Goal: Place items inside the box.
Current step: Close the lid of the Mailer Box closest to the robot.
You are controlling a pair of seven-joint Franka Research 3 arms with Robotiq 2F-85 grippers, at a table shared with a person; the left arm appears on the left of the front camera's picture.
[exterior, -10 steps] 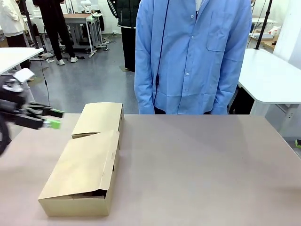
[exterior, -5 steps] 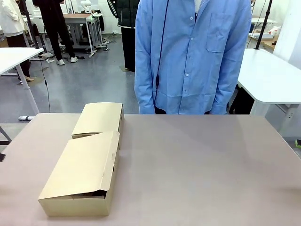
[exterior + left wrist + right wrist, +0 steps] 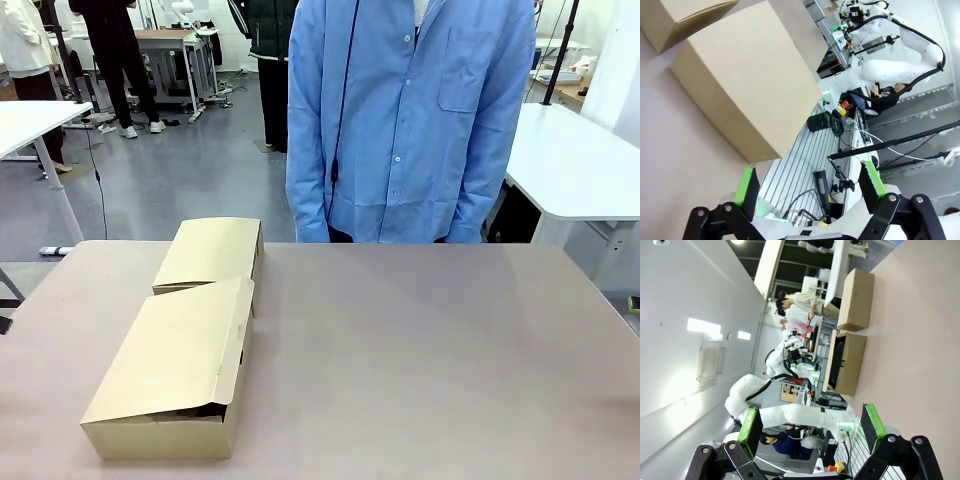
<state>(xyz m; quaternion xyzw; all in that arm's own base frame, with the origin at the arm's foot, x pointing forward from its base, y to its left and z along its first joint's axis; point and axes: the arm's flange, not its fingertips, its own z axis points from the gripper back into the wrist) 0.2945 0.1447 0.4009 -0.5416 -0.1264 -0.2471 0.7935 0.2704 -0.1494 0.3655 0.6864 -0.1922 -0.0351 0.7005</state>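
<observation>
A cardboard box (image 3: 175, 365) lies at the table's left, its lid down but for a dark slit at the near end. In the left wrist view the box (image 3: 740, 75) is ahead of my left gripper (image 3: 809, 182), which is open and holds nothing. My right gripper (image 3: 810, 425) is also open and empty, well away from the box (image 3: 852, 365), whose dark opening faces it. The items are out of view.
A second, shut cardboard box (image 3: 210, 252) stands just behind the first, also seen in the wrist views (image 3: 682, 15) (image 3: 856, 299). A person in a blue shirt (image 3: 410, 120) stands at the table's far edge. The brown table (image 3: 430, 360) stretches bare to the right.
My left gripper, at the front view's left edge a second ago, has drawn back out of that view. The boxes and the person have not moved.
</observation>
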